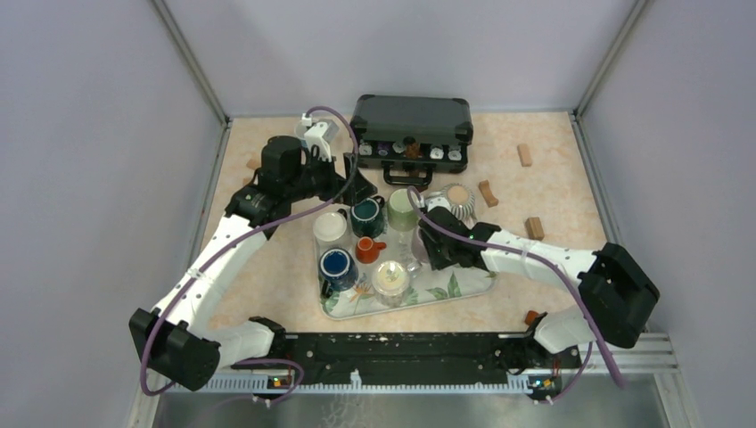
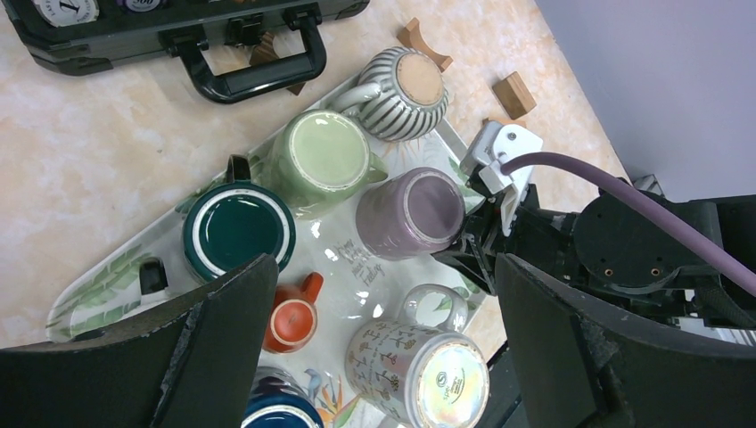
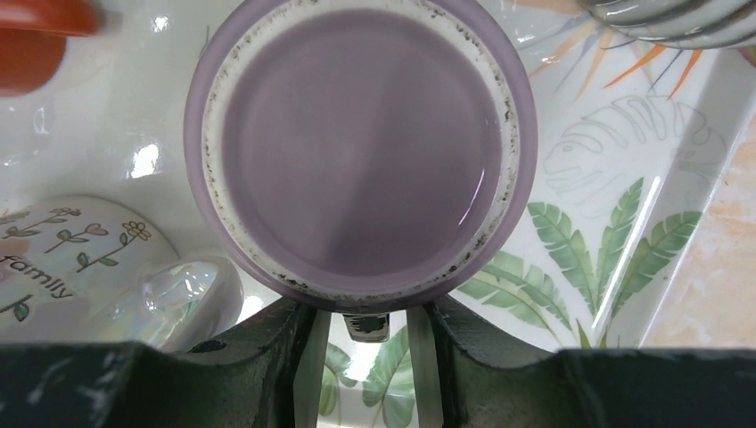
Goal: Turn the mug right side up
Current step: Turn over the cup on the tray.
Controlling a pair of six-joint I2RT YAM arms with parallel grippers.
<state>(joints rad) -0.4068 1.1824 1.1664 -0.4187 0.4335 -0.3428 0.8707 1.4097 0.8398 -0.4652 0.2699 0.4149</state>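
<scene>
The purple mug [image 3: 361,147] stands upside down on the leaf-print tray [image 3: 624,223], its unglazed foot ring facing the right wrist camera. In the left wrist view the purple mug [image 2: 410,214] sits at the tray's right side. My right gripper [image 3: 365,314] straddles the mug's handle [image 3: 367,328]. Its fingers [image 3: 310,357] are a little apart, with a gap showing on each side of the handle. From overhead, the right gripper [image 1: 430,251] reaches in low from the right. My left gripper [image 2: 385,267] hovers wide open above the tray and holds nothing; from above, the left gripper [image 1: 361,189] is over the tray's far edge.
The tray [image 1: 464,290] is crowded: a striped mug [image 1: 459,201], a light green mug [image 1: 401,209], a teal mug [image 1: 365,217], a white mug [image 1: 330,227], a blue mug [image 1: 337,266], a small orange mug [image 1: 367,250], an iridescent mug [image 1: 390,278]. A black case [image 1: 412,125] and wooden blocks [image 1: 534,227] lie beyond.
</scene>
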